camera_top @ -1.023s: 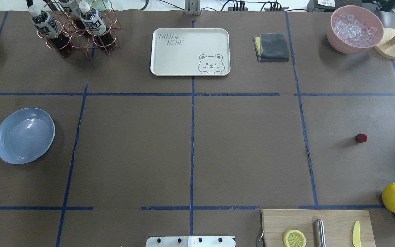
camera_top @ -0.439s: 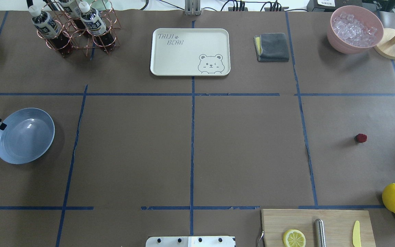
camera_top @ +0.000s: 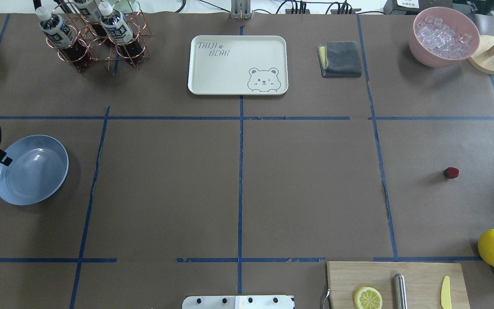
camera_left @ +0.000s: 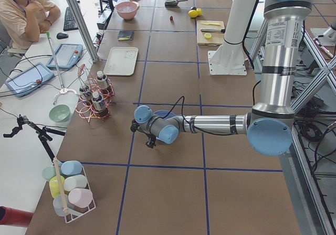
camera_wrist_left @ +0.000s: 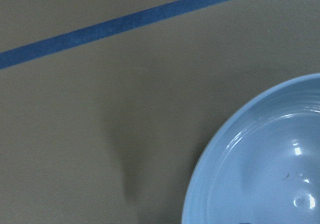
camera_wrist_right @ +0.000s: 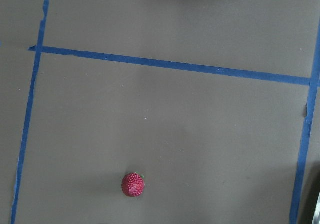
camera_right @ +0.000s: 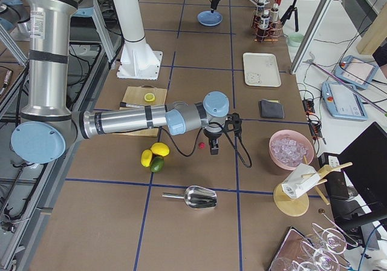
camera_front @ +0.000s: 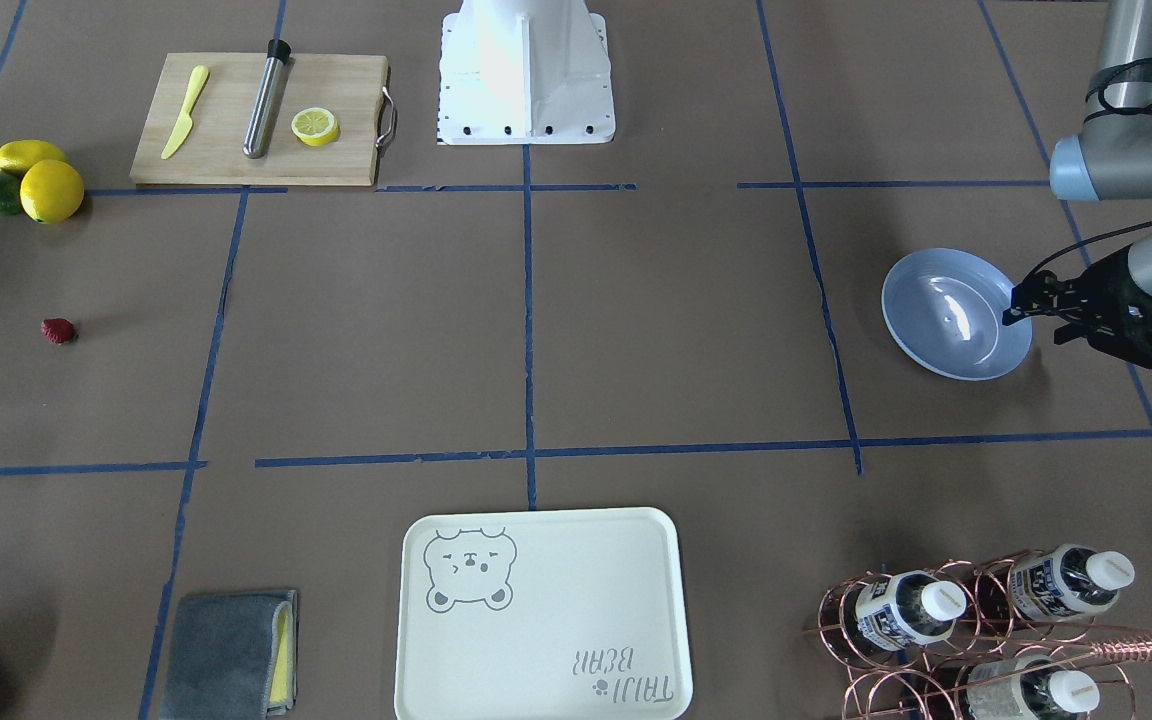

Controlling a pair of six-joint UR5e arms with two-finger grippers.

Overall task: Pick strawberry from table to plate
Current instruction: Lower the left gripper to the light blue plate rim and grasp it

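Strawberry [camera_wrist_right: 133, 184] on table [camera_top: 307, 184], well apart from plate [camera_top: 30, 169]. Centre right jaws over it, squeeze gently. Left jaws: state unreadable; right jaws wide open.

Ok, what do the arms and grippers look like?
Both the left arm and right arm are silver tubes with pale blue round joint caps and black bands, each with a white printed label on the upper tube. A black cable loops by each wrist. The left gripper is black with two slim fingers; the right gripper looks black too.
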